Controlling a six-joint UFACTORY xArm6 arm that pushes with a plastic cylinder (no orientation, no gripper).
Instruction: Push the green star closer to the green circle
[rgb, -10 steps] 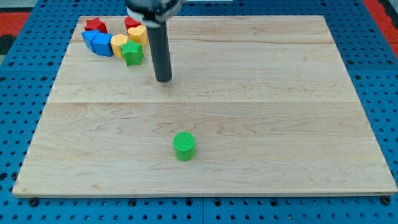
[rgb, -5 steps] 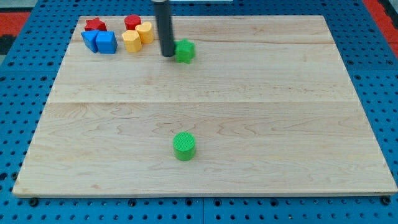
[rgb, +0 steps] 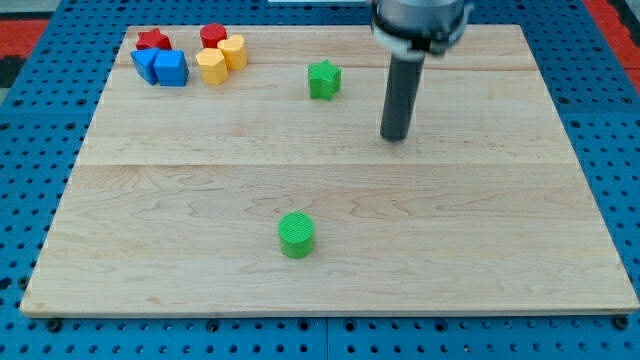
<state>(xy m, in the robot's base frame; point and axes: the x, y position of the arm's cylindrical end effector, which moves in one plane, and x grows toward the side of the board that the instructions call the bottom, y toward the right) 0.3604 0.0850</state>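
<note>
**Camera arrangement: single elevated view**

One camera looked down at a steep angle from beyond the view's bottom edge, facing toward the view's top. It stood far enough back to frame the whole pale wooden board, with the blue perforated table bordering every side. The dark rod entered from the top edge. No second view was supplied, so nothing overlapped.
</note>
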